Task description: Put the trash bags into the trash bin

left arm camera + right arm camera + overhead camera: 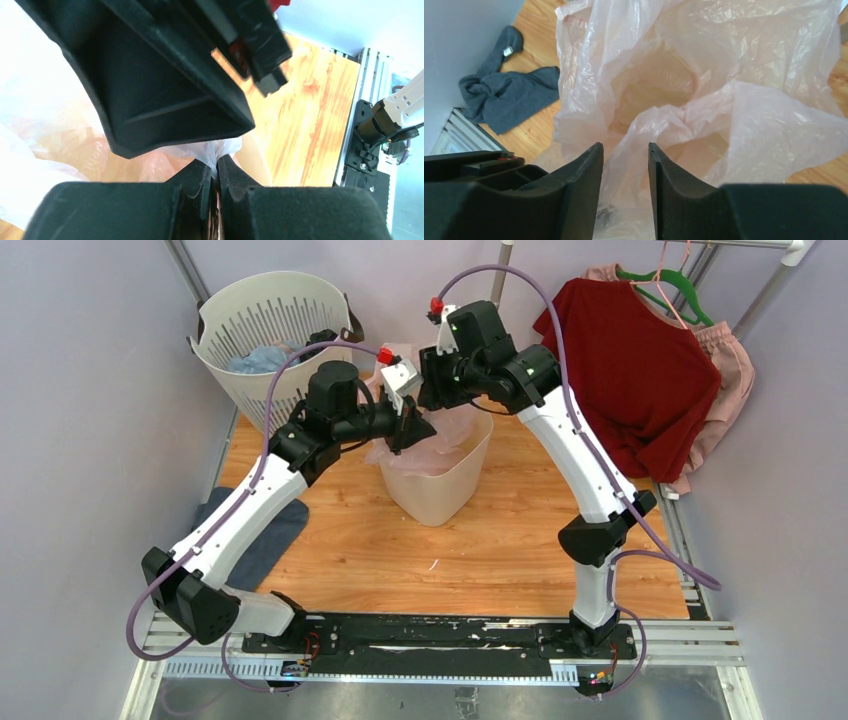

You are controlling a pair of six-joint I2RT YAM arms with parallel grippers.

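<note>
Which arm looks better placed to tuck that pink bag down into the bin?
Probably the right. Its jaws stand open directly over the loose bag, free to grab or push it into the bin. The left jaws are shut on a fold of the bag.

White arm links [240,515] w/ blk joints [600,537], purple cables [497,268], red knobs [386,356]; left hand [216,167], right hand [625,150] blk.

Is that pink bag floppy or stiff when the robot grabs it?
Probably floppy: the pink bag is crumpled and sags in folds. It looks thin and see-through, so likely very light. Pinched in the left gripper, it bunches up.
</note>
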